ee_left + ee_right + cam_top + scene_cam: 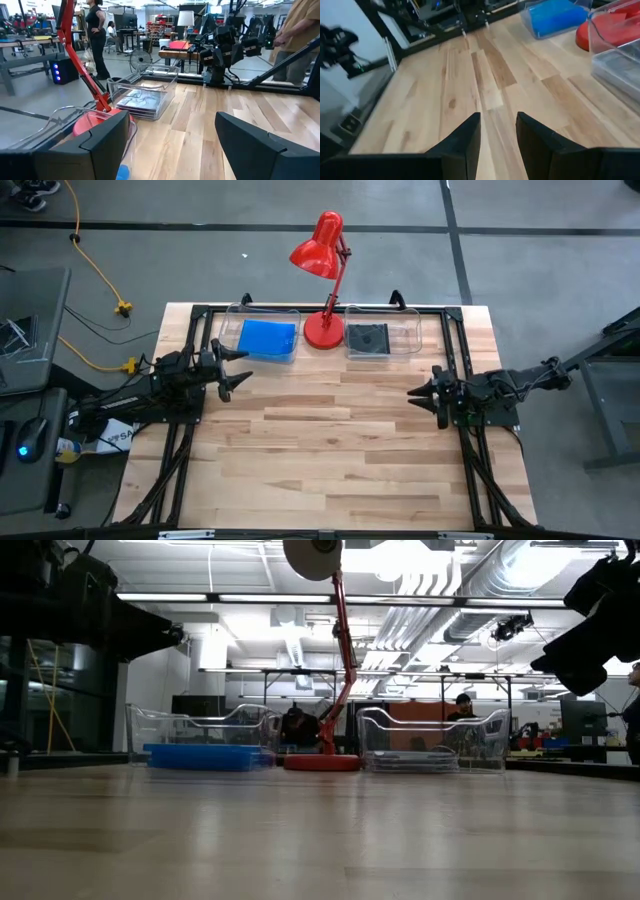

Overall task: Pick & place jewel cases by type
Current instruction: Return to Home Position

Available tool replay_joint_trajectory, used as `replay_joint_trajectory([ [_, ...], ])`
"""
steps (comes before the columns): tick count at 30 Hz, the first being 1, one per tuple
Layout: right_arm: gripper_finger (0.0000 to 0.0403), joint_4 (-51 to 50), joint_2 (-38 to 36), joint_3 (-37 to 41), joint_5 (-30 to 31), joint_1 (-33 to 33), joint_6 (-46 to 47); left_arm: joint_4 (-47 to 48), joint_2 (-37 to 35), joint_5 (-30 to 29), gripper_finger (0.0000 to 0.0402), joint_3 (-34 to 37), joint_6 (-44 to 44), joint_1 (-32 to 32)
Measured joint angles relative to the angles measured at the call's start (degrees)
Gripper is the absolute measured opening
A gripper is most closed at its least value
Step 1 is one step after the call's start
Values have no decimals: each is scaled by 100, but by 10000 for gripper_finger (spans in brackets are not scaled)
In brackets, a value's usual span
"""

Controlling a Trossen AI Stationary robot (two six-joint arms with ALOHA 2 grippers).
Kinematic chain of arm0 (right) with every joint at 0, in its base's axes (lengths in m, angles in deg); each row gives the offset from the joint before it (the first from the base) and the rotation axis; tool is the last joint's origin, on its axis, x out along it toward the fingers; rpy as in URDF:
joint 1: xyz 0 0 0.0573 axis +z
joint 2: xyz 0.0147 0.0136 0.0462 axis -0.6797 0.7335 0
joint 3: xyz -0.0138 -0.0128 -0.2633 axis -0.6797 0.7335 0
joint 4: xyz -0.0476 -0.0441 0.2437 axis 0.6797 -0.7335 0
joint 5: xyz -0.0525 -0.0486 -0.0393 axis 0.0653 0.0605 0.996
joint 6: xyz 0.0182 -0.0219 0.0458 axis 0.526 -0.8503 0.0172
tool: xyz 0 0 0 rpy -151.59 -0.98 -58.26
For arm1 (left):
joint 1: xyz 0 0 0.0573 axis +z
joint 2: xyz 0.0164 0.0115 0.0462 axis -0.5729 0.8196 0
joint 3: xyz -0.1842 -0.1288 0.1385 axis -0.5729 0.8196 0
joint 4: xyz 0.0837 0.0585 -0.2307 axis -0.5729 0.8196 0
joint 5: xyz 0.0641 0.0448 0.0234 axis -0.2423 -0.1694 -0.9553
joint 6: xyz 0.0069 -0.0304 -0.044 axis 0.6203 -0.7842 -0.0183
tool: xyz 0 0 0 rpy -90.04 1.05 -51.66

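Blue jewel cases [268, 338] lie stacked flat in the clear tray at the far left [240, 313]; they also show in the low view [205, 756]. Dark jewel cases [367, 338] lie flat in the clear tray at the far right [410, 330], also seen from the left wrist [142, 100]. My left gripper [238, 370] hovers by the table's left edge, open and holding nothing, pointing level across the table [172, 135]. My right gripper [414, 392] hovers by the right edge, its fingers a little apart with bare wood between them [498, 125].
A red desk lamp stands on its round base [325, 330] between the two trays, its head [318, 250] leaning back beyond the far edge. The wooden tabletop [330, 440] stretches from the trays to the near edge. People stand in the room beyond the table [95, 30].
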Motion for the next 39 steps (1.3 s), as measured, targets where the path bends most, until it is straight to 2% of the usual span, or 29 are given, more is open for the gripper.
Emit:
replay_joint_trajectory([
  [5, 108, 35, 0, 5, 698, 0, 187, 0, 0, 0, 291, -2, 222, 0],
  [8, 108, 263, 2, 9, 882, 3, 735, 0, -1, 0, 291, -2, 419, 0],
  [11, 108, 877, 2, 9, 1192, 1, 298, 0, 0, -2, 291, -2, 620, 0],
  [15, 108, 1921, 2, 7, 797, 4, -1045, 0, 0, -2, 291, -2, 748, 0],
  [18, 108, 2201, 2, 7, 544, 4, -1468, -14, 0, 52, 292, 5, 790, 0],
  [26, 108, 2182, 2, 7, 48, 4, -1671, -62, -2, 505, 291, 40, 1369, -2],
  [33, 108, 2250, 4, 7, 70, 4, -1785, -233, 0, 538, 292, 44, 1516, -2],
  [37, 108, 2267, 4, 9, 2, 4, -1781, -445, -2, 809, 291, 44, 1503, -2],
  [39, 108, 2598, 0, 174, -13, 4, -1782, -420, -2, 943, 291, 45, 1502, -2],
])
